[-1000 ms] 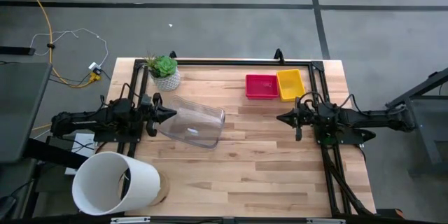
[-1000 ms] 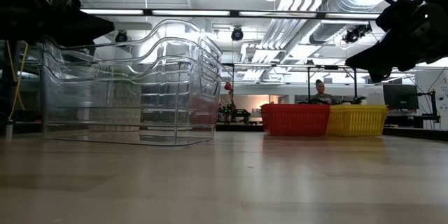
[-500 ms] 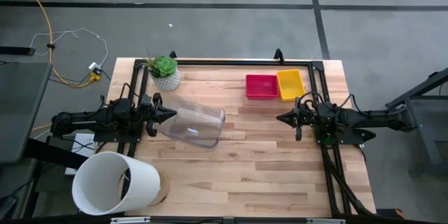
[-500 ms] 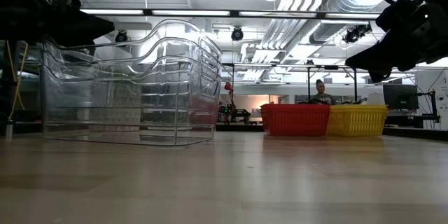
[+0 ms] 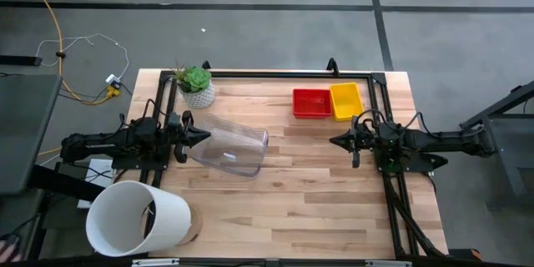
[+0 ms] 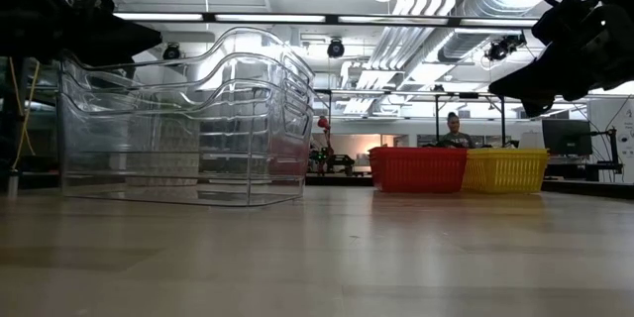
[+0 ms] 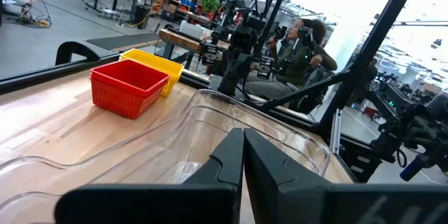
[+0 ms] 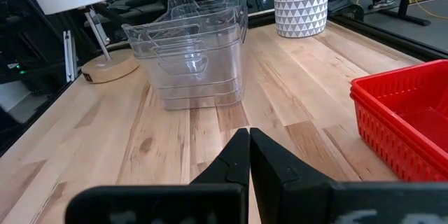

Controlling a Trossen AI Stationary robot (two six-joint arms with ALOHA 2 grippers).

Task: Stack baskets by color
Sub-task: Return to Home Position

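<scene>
Red basket [image 5: 311,103] and yellow basket [image 5: 345,100] sit side by side at far edge of table [image 5: 317,200], toward right corner. You will find no shift from a second ago. Nested stack of clear bins [image 5: 229,144] stands toward left edge, unmoved. Your left gripper [image 5: 205,135] hangs just beside bins, fingers pinched together, holding nothing. Right gripper [image 5: 335,141] hangs by right edge, near baskets, fingers likewise pressed together, empty. Both arms same as before. Plant pot [image 5: 198,88] at far left corner and white cylinder [image 5: 136,217] at near left corner, unchanged.
</scene>
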